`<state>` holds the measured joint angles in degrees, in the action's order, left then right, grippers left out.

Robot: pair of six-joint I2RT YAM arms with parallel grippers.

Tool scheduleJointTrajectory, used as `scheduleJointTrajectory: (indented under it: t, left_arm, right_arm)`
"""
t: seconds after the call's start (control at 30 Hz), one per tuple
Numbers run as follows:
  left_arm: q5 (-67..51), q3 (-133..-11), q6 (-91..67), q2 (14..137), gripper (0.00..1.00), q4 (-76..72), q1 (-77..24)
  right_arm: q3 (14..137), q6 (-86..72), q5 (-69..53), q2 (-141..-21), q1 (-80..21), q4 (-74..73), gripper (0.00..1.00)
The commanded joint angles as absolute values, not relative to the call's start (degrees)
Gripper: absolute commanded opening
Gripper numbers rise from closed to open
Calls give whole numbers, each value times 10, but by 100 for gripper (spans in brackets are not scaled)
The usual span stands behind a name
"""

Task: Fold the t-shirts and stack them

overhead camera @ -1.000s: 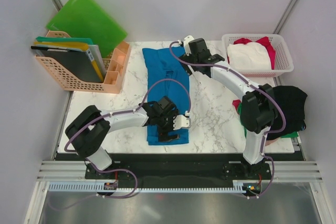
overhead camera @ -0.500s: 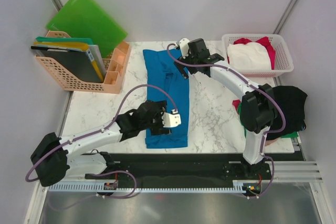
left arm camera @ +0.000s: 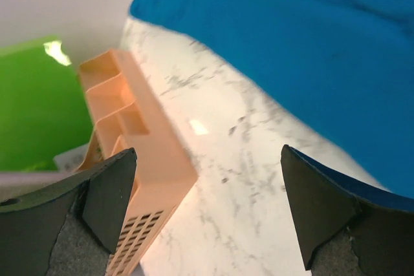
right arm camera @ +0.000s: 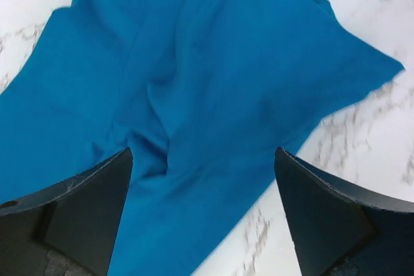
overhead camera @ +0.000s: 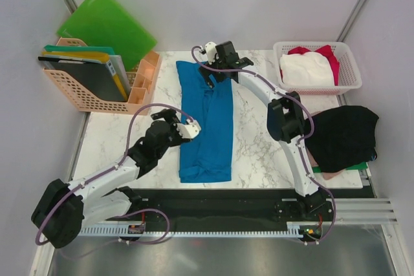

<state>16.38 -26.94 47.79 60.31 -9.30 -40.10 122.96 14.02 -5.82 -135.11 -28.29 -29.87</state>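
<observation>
Jaws of the left arm are held wide open over the desk [left arm camera: 246,159], with an orange rack [left arm camera: 142,153] to their left and the blue t-shirt [overhead camera: 208,127] laid flat just to their right. Jaws of the right arm are spread wide, gripping nothing, above its far end; a black t-shirt [overhead camera: 343,135] is heaped well to their right.

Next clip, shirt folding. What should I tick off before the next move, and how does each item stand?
1. Left gripper open, empty: ok.
2. Right gripper open, empty: ok.
3. Blue t-shirt lying as a long strip on the table: ok.
4. Right gripper above the shirt's far end: ok.
5. Left gripper above cloth: not ok, over bare marble beside the shirt's left edge.
6. Black t-shirt neatly folded: cannot tell.
</observation>
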Motion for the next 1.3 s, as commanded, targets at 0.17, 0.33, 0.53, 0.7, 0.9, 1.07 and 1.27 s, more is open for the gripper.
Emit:
scheduleJointTrajectory:
  t: [0.17, 0.33, 0.53, 0.7, 0.9, 1.07, 1.27]
  left_arm:
    - [215, -210, 549, 555, 100, -235, -316]
    - [210, -207, 534, 556, 100, -226, -309]
    - [207, -212, 539, 566, 100, -219, -300]
    - [201, -219, 536, 585, 100, -211, -298]
    - [201, -229, 539, 593, 100, -212, -294]
    - [202, -227, 537, 592, 100, -207, -289]
    - [204, -230, 537, 588, 100, -201, -284]
  right_arm:
    - [1338, 104, -75, -1460, -286, -221, 98]
    - [1343, 99, -66, -1490, -287, -151, 98]
    - [1355, 83, -70, -1507, -286, -101, 85]
    - [1352, 75, -72, -1504, -287, -70, 48]
    - [1335, 74, -76, -1500, -287, -68, 55]
    - [1312, 82, -75, -1491, -294, -65, 84]
    - [1312, 83, -70, -1509, -299, -59, 81]
